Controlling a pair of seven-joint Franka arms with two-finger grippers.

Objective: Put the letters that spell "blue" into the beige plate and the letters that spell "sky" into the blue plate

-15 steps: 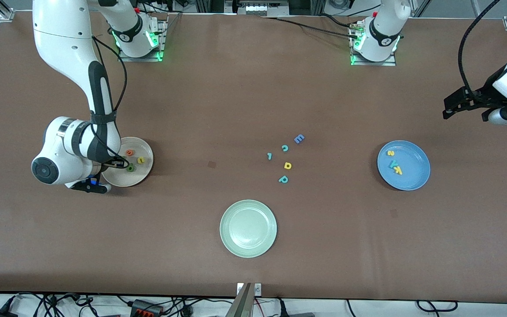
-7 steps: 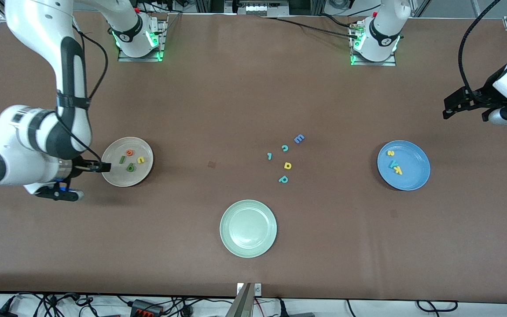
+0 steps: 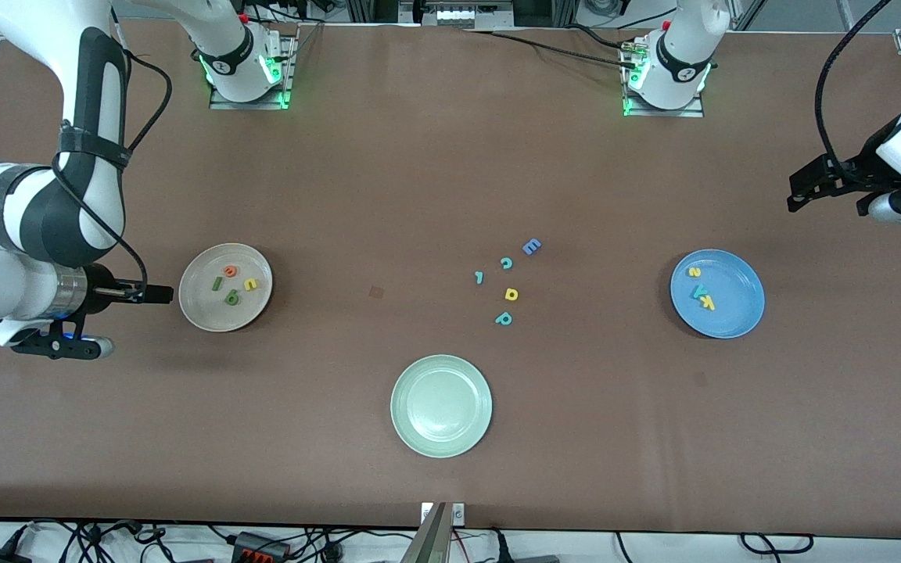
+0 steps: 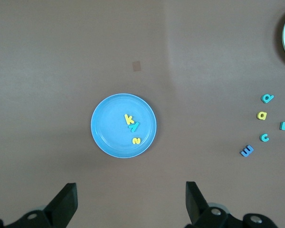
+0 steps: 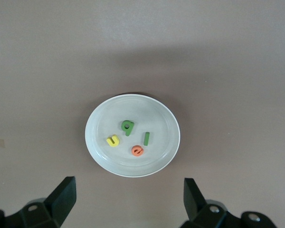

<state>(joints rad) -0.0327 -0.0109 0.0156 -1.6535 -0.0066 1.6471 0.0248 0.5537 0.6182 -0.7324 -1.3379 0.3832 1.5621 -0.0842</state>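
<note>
My right gripper, jaws wide and empty, hangs beside the beige plate holding b, l, u, e; my left gripper, also wide, waits near the blue plate holding s, k, y. Only a stray sweep risks scattering them.

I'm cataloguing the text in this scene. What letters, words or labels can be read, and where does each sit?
"b", "l", "u", "e": foam letters in the beige plate.
"s", "k", "y": foam letters in the blue plate.
"E", "c", "l", "a", "p": loose letters on the table.
Markings on the arm bases: too small to read.
</note>
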